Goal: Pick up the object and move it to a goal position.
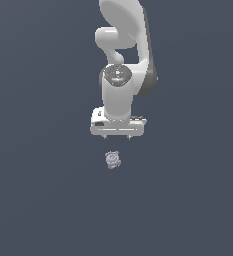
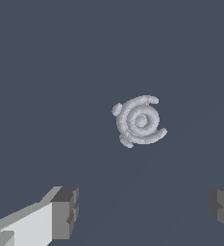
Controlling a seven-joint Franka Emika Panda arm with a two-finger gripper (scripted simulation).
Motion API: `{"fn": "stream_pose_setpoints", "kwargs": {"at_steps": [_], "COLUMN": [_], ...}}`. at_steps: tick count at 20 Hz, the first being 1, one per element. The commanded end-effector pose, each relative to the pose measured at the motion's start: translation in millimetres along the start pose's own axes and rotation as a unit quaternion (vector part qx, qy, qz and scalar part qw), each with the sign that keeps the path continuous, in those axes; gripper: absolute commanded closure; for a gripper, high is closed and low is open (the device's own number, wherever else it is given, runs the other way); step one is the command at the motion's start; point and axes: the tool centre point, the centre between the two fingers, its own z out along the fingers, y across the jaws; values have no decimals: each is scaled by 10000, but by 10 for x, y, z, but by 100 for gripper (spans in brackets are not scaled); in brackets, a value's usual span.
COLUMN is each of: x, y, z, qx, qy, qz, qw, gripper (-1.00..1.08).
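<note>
The object (image 1: 113,159) is a tiny pale grey-lavender lump with rounded knobs and a ring-like face. It lies on the dark grey floor in the middle of the exterior view. The wrist view shows it from above (image 2: 139,120), with concentric rings on its face. My white gripper (image 1: 117,136) hangs above the floor, just beyond the object in the exterior view, and is apart from it. The gripper (image 2: 144,209) is open and empty. Its two dark fingertips (image 2: 66,211) stand wide apart, and the object lies ahead of the gap between them.
The dark grey floor (image 1: 43,200) spreads flat all around. The white arm (image 1: 123,45) rises behind the gripper in the exterior view.
</note>
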Motion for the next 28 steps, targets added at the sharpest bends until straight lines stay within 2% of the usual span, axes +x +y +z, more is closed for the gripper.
{"fn": "stream_pose_setpoints", "kwargs": {"at_steps": [1, 16, 28], "x": [0, 85, 308], "y": [0, 83, 136], "z": [0, -114, 274], "qx": [0, -22, -40], "qy": [0, 110, 132], "qz": [0, -97, -774], "qw": [10000, 9999, 9969], "gripper": [-92, -92, -92]}}
